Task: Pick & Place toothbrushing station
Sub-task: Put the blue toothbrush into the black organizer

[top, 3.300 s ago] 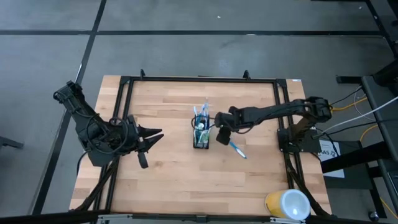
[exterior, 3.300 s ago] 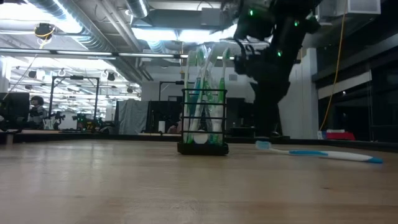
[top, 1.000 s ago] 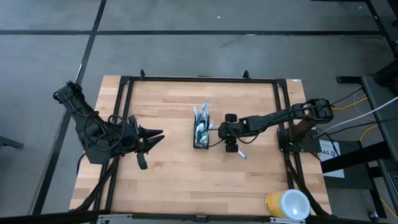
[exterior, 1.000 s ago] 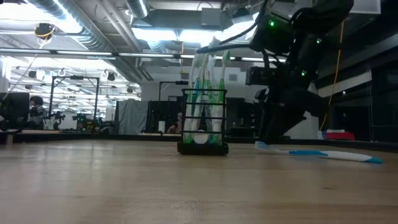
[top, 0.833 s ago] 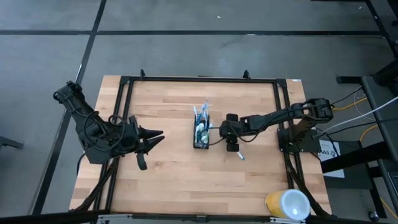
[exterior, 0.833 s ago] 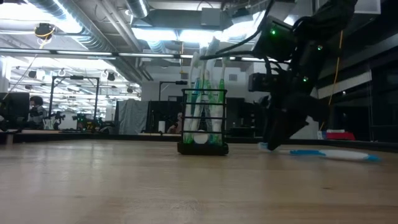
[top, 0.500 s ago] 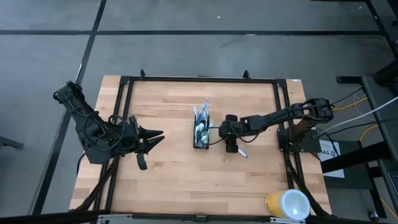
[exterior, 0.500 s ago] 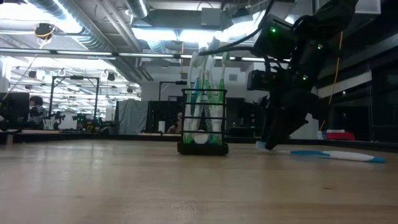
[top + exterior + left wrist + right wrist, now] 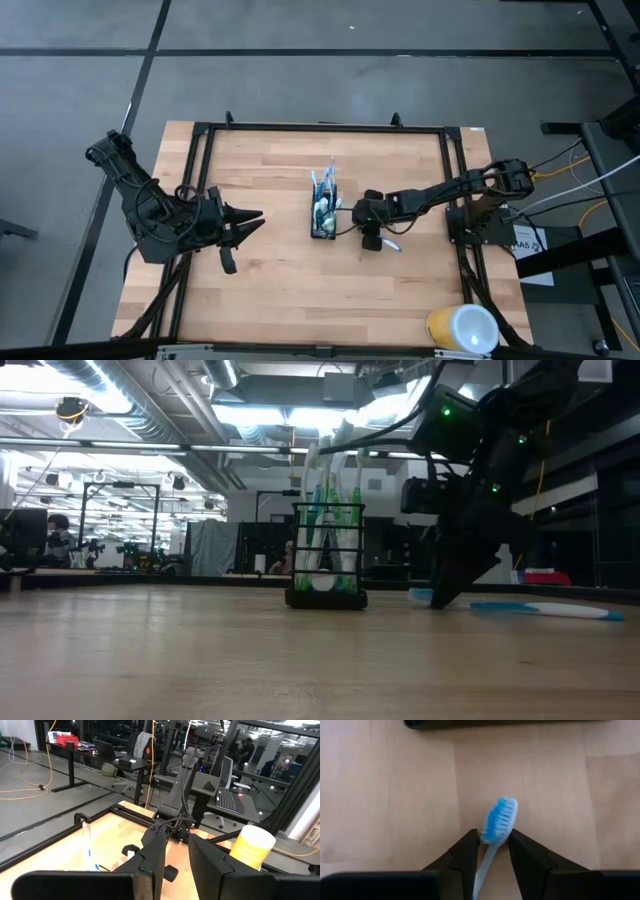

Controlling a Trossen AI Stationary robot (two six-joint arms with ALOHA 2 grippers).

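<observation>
Right now the right gripper [image 9: 491, 851] sits low on the table [image 9: 270, 290], fingers closing around a blue-white toothbrush [image 9: 498, 822] just beside the black mesh holder [image 9: 323, 217]. Well apart, the left gripper [image 9: 245, 224] hangs open; a yellow cup [image 9: 462, 328] stands at the corner.

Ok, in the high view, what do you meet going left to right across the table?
left gripper → mesh holder → right gripper on the blue-white toothbrush → yellow-and-white cup
</observation>
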